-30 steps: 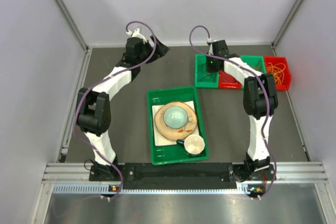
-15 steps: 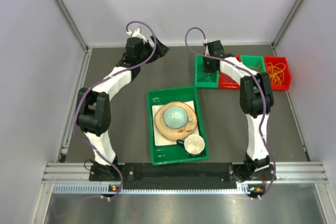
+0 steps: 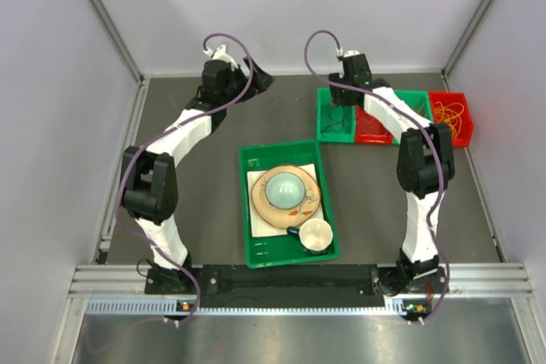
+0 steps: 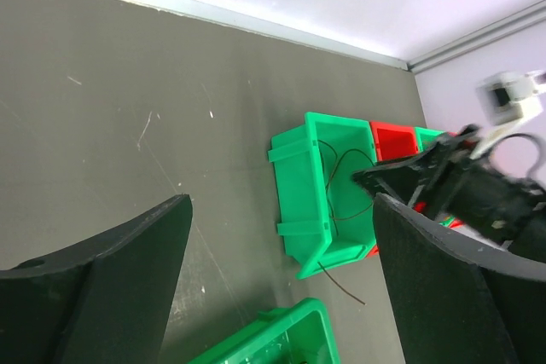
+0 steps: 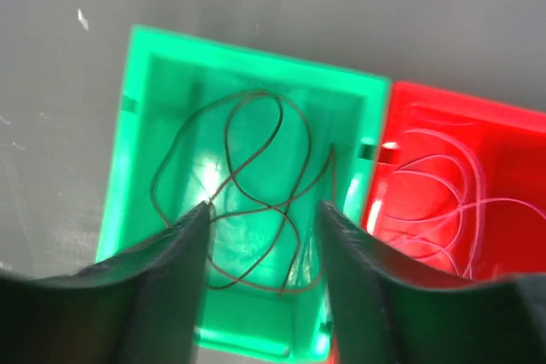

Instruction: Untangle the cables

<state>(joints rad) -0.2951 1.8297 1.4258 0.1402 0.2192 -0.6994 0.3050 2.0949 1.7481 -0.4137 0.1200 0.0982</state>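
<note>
Nearest me, a green tray of crockery sits short of the green bin; my right gripper hangs over that bin, jaws half apart, empty; a dark cable coils inside it; a red bin touches its right side; my left gripper, well to its left, gapes wide and empty.

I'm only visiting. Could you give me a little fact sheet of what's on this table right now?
left gripper: open, empty, at far side of table
right gripper: open, above leftmost green bin
leftmost green bin: one looped dark wire
red bin beside it: red wires
far right red bin: yellow-orange wires
green tray: plate, bowl, cup
</note>
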